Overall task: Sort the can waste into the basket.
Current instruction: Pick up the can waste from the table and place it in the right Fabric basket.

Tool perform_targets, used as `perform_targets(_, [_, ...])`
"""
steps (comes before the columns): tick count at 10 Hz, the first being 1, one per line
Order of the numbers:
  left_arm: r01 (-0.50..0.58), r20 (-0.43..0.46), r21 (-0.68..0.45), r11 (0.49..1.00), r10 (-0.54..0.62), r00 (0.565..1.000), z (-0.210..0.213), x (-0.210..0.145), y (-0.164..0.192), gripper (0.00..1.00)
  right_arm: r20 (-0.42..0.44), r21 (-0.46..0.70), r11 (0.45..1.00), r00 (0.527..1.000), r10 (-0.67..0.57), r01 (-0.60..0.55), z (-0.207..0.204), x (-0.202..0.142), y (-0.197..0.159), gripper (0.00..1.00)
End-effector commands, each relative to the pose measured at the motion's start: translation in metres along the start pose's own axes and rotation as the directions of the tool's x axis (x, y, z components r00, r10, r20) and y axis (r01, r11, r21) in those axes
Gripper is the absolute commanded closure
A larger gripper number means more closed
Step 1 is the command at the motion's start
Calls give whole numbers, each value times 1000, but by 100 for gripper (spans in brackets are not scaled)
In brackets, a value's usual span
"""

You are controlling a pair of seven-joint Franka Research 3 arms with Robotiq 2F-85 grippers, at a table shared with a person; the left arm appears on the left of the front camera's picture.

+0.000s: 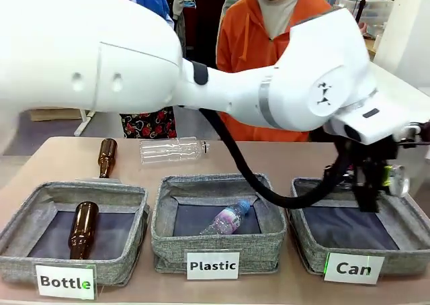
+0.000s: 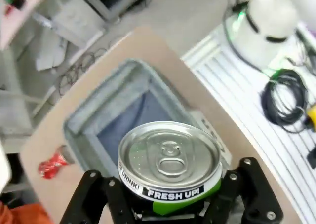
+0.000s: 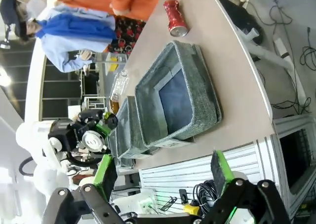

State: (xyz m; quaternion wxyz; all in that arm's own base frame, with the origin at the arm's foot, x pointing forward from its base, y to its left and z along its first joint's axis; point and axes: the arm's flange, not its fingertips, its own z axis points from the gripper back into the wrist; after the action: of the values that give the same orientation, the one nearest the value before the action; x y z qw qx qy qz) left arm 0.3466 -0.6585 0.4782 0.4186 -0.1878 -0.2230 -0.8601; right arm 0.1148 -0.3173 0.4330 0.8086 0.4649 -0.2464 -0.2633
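The drink can (image 2: 170, 157), clamped in the left gripper (image 2: 168, 187), was best released only once centred above the Can basket (image 2: 106, 98) below the gripper.

Two cans and the "Can" basket
The black-and-silver can (image 2: 170, 160), green-banded with its pull-tab end showing, is clamped in the left arm's jaws above the grey woven basket (image 1: 312, 254), whose dark lining is bare. The crushed red can (image 3: 175, 18) lies on its side on the desk, beyond the basket's far end.

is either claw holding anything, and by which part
The left claw holds the black-and-silver can across its sides, below the pull-tab end; the right claw is empty.
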Motion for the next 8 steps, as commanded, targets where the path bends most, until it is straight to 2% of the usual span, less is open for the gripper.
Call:
perform_targets(1, [-24, -10, 73, 997, 25, 1000, 3, -14, 25, 99, -16, -13, 1000, 1000, 24, -24, -2, 1, 8, 0])
perform_targets(2, [-61, -13, 68, 996, 62, 998, 2, -22, 31, 99, -16, -13, 1000, 1000, 24, -24, -2, 1, 8, 0])
perform_targets(6, [-81, -21, 57, 995, 82, 996, -3, -34, 38, 99, -16, -13, 1000, 1000, 24, -24, -2, 1, 8, 0])
perform_targets(7, [-76, -26, 52, 996, 78, 997, -3, -38, 39, 53, -16, -13, 1000, 1000, 24, -24, -2, 1, 8, 0])
perform_targets(8, [-77, -27, 53, 996, 79, 997, -2, -39, 39, 42, -16, -13, 1000, 1000, 24, -24, -2, 1, 8, 0])
